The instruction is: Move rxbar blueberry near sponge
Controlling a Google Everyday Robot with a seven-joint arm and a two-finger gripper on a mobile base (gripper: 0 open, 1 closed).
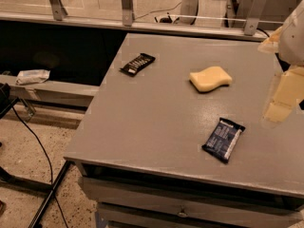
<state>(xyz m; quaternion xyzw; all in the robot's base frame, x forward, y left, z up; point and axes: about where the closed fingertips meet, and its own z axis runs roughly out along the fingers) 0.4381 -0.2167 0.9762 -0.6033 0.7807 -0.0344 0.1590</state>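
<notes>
The gripper (285, 95) enters at the right edge of the view, a pale cream piece hanging low over the right side of the worktop (156, 118). It slants down and to the left from the white arm (294, 30) above it. Much of it is cut off by the frame, so I cannot tell whether it is open or closed, and it holds nothing that can be seen.

Nearest to it, to its lower left, the rxbar blueberry (223, 139) lies flat near the front edge of the worktop, turned at an angle and clear of the gripper. Farther back, the sponge (210, 79) lies flat around the middle of the worktop, well apart from the bar. A narrow black wrapped bar (137, 63) lies near the far left corner.

Below the front edge of the worktop is a closed drawer front (190, 208) with a small knob; its contents are hidden. To the left, a crumpled pale wrapper (32, 76) rests on a low ledge, and a dark cable (40, 146) runs across the speckled floor.
</notes>
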